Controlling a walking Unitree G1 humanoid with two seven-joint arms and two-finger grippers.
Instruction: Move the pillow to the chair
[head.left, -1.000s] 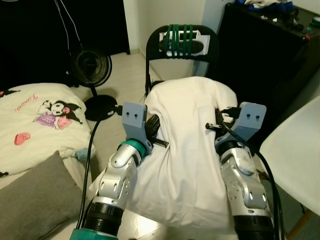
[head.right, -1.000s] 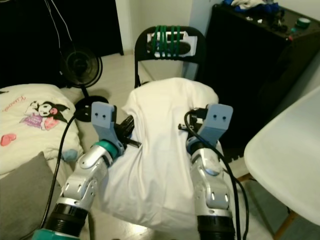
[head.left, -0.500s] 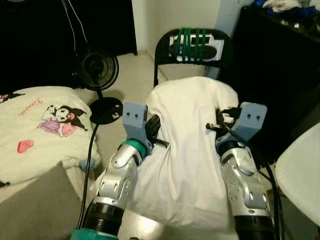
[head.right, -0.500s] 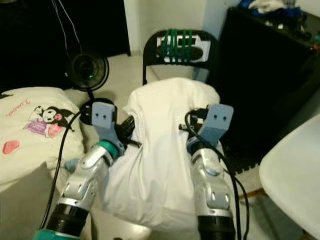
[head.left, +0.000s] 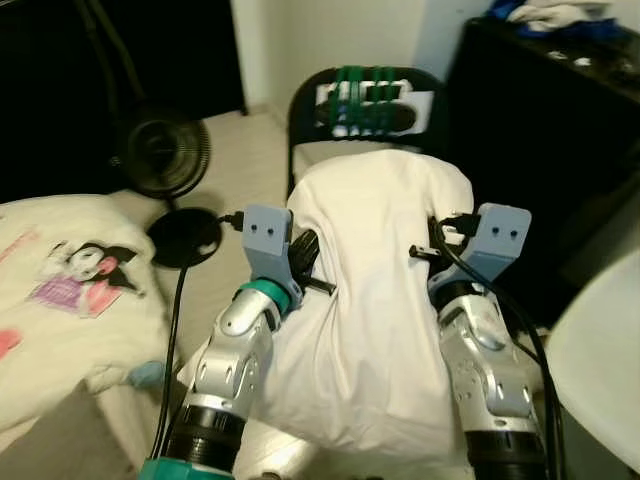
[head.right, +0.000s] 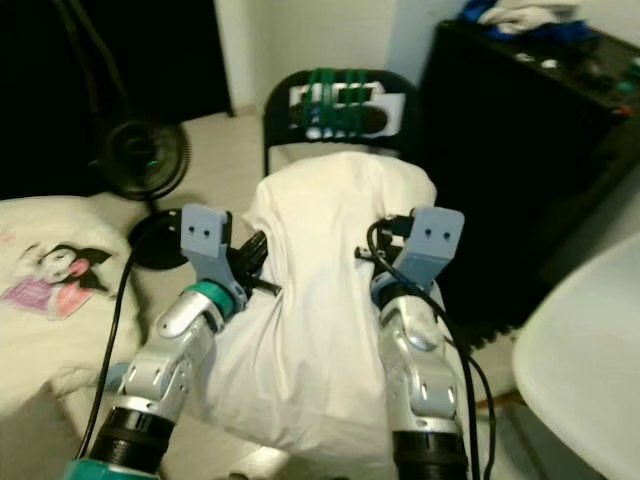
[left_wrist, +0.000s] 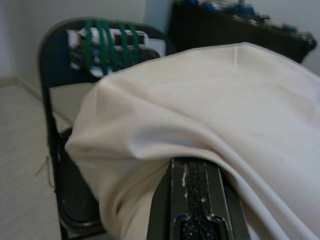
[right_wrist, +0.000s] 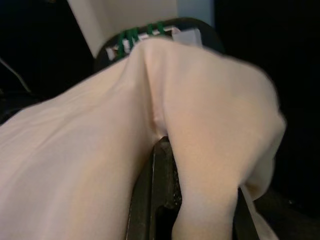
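Before the chair (head.left: 372, 100), both fingers (left_wrist: 196, 200) clasp pillow (head.left: 375, 280) edges.

The pillow (head.left: 375, 290) is large, white and soft, with creased fabric. It is held lengthwise in the air just in front of the chair (head.left: 365, 100), its far end overlapping the seat area. The chair is a black folding type with green bands wrapped around its backrest.
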